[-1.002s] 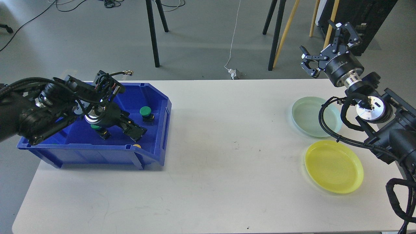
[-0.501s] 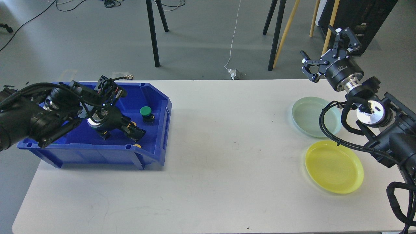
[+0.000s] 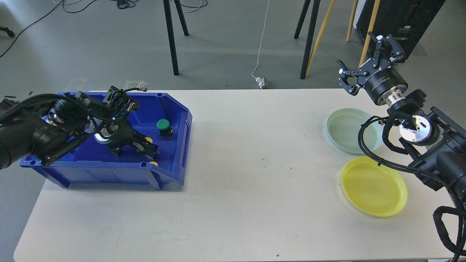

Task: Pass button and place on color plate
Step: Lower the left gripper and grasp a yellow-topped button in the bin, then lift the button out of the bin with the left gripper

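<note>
A green button stands in the blue bin at the table's left. A yellow button lies beside it and another yellow one peeks over the bin's front wall. My left gripper is down inside the bin, its dark fingers right by the first yellow button; I cannot tell whether they hold anything. My right gripper is open and empty, raised beyond the table's far right edge. A pale green plate and a yellow plate lie at the right.
A black part of another button lies under my left wrist in the bin. Chair and stand legs and a cable are on the floor behind the table. My right arm's cables hang over the pale green plate's edge.
My left gripper has drawn in and dropped lower in the bin, its fingers now closer together by the yellow button. My right gripper has shifted slightly down and to the right.
</note>
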